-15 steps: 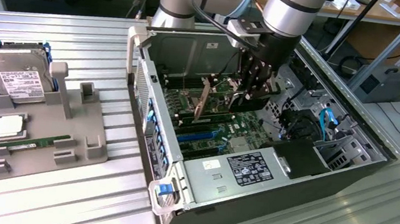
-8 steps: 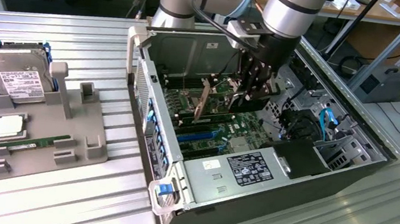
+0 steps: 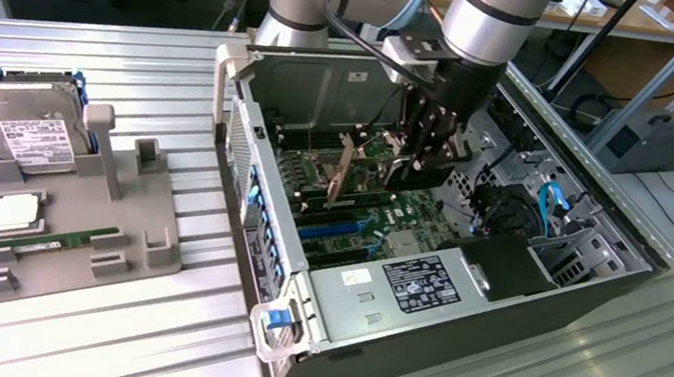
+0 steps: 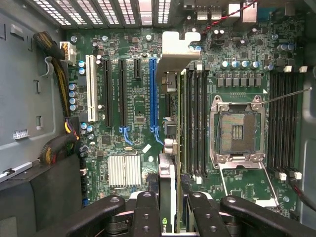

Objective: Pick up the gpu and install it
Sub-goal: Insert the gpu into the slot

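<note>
Half-closed fingers (image 4: 146,212) pinch the gpu (image 4: 168,192) (edge-on) above the motherboard (image 4: 138,106). Keeping it parallel to the blue slot (image 4: 153,89) likely matters most.

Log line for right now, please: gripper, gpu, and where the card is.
gripper: shut on gpu | gpu: held edge-on inside open computer case, over motherboard | seated in slot: cannot tell

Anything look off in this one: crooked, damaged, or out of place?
Nothing spilled or broken. The gpu, clamped in the gripper above the motherboard, is not seated and seems to line up beside the long blue slot rather than over it. The processor socket is empty.
</note>
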Motion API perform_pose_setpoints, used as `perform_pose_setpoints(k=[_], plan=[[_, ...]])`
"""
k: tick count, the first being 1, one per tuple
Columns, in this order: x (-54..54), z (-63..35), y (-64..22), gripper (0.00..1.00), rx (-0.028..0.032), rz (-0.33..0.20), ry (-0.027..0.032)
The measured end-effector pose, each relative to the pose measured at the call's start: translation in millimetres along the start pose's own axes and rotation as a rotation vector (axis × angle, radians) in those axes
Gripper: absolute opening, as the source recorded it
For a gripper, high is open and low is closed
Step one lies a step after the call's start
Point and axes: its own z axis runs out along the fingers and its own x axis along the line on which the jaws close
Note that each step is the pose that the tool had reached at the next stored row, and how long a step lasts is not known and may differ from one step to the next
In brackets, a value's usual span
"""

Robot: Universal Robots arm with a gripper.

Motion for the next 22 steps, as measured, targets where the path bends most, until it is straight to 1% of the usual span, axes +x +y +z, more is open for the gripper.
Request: perform_pose_setpoints(k=[14, 22], plan=[[1.7, 2.0, 0.1, 0.27, 0.0, 0.0, 0.0001], [2.6, 3.3, 7.1, 0.27, 0.0, 0.0, 0.0]])
